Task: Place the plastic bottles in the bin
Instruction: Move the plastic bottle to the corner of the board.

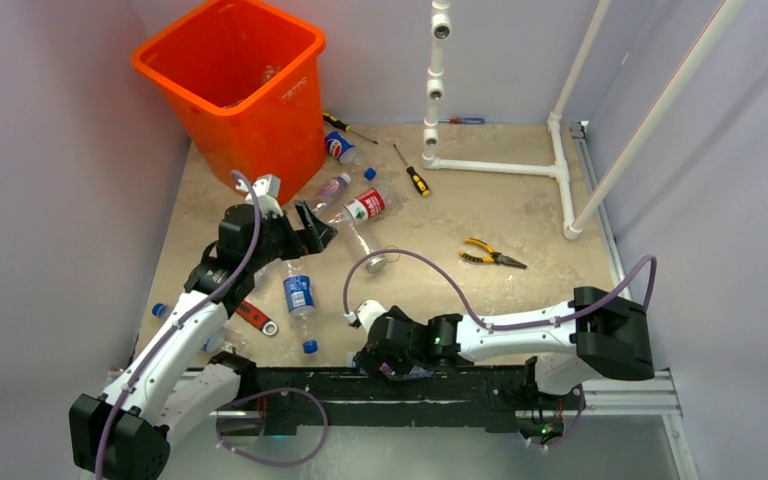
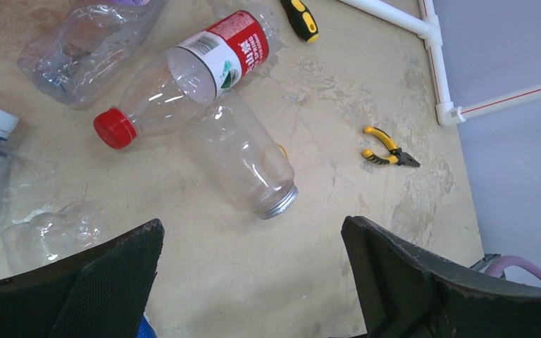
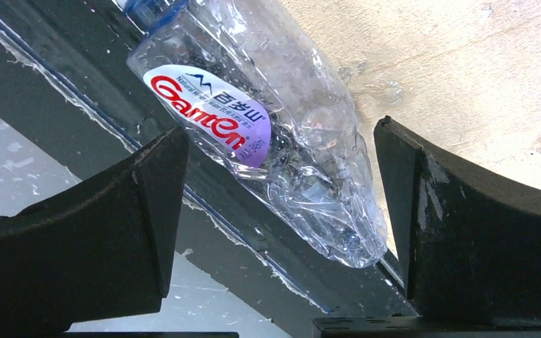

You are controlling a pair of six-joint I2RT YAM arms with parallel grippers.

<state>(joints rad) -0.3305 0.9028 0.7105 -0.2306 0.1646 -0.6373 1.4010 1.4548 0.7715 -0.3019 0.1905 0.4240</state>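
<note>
Right gripper hangs with its fingers spread wide on either side of a crushed bottle with a purple-and-white label. Neither pad looks to be touching it, and nothing is held. That bottle lies along the black rail at the 6 o'clock edge of the table. Left gripper is spread just as wide and is empty, over bare tabletop. At its 12 o'clock lie a silver-capped bottle and, against it, a red-capped bottle.

By my reading the task is barely under way. The bin stands at 11 o'clock of the table; something pale shows inside, too small to tell what. Yet to go, seen from above, are at least five bottles loose between the bin and the centre, plus the one at the rail. The likeliest next pick is the right arm's — closing on that crushed bottle.
</note>
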